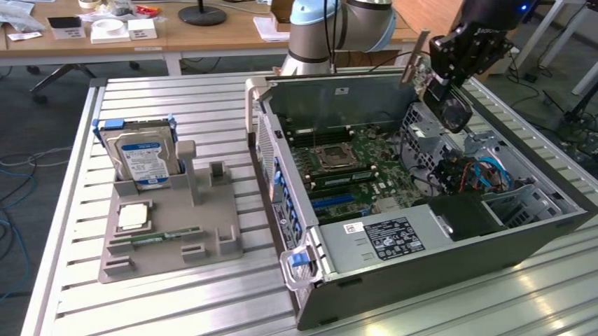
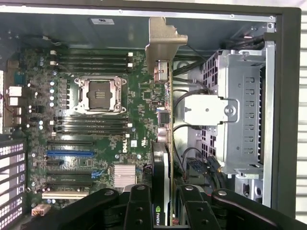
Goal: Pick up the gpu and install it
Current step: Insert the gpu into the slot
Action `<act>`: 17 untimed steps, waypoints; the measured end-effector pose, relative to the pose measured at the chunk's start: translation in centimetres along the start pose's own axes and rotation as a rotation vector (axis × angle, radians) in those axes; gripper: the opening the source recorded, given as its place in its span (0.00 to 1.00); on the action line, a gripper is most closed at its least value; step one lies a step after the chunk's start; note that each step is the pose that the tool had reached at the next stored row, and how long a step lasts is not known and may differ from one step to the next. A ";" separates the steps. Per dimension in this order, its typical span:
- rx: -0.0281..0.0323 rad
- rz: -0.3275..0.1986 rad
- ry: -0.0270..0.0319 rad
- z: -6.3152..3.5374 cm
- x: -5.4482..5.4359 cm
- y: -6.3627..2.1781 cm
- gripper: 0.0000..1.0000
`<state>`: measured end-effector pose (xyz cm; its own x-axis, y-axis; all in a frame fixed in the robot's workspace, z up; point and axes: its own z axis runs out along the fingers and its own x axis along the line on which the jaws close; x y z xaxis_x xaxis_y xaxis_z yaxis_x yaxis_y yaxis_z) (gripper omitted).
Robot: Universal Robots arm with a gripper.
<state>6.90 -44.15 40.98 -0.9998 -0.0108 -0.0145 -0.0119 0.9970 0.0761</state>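
A black, jointed robot tool is closed partway onto the gpu, gripping it. The gpu is a thin green circuit card with a black fan block and a dull silver end bracket. The card hangs edge-on above an open grey metal computer case. Below it lies a green motherboard with long dark slots and one blue slot. The carry likely goes best with the card square to the slots, clear of the perforated steel drive cage.
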 end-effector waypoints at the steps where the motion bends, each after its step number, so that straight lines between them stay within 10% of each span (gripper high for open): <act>1: -0.0002 -0.010 0.0008 0.00 0.0 0.00 0.27; 17: -0.0023 -0.172 0.0132 0.06 0.0 0.00 0.27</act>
<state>6.89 -44.15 40.92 -0.9831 -0.1826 -0.0144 -0.1831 0.9802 0.0759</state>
